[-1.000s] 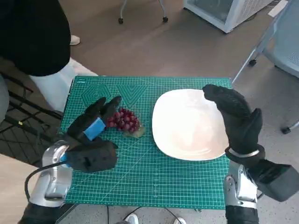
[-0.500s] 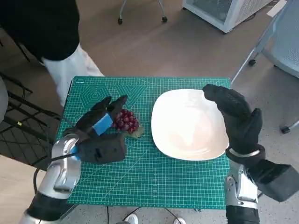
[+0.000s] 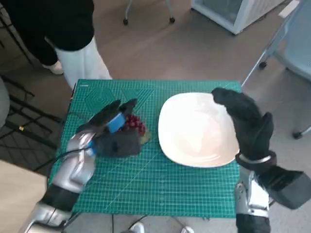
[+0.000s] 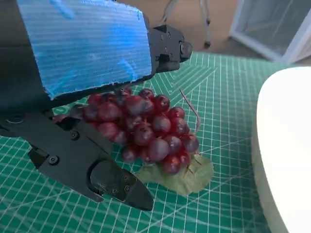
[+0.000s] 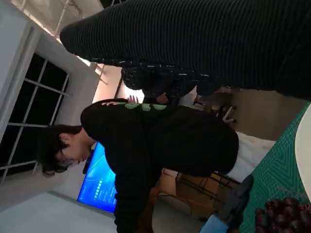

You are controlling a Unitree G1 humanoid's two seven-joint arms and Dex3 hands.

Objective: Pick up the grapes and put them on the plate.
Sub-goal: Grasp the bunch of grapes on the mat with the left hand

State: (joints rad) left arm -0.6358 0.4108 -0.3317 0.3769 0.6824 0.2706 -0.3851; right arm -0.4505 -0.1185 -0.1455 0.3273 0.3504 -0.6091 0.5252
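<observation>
**Left hand set around the grapes, grasp not yet closed**

The grapes (image 3: pixel 134 125) were found lying on the green cutting mat (image 3: pixel 146 189) covering the counter, just beside the near-left edge of the white plate (image 3: pixel 194 131) but not on it. A pale leaf (image 4: pixel 182 175) was noted under the bunch, and a thin stem (image 4: pixel 190 108) stood up toward the plate side.

The left hand (image 3: pixel 112 137) was positioned over the bunch. In the left wrist view its fingers (image 4: pixel 92 167) were seen spread to either side of the cluster, one reaching low along the mat and another over the far side, with daylight visible between them and the fruit. The hand was therefore recorded as open, holding nothing. This placement was judged to be a straddle in preparation for closing, so that the bunch would be caught from two sides rather than pushed along the mat.

The right hand (image 3: pixel 248 126) was held over the plate's far-right rim. Its fingers were seen extended and nothing was carried; it was recorded as open. It did not touch the rim. It was judged to be standing by.

A person (image 5: pixel 146 141) in dark clothing was noted beside the counter.

Risk noted: a soft, loose cluster could shed or roll if squeezed unevenly.
</observation>
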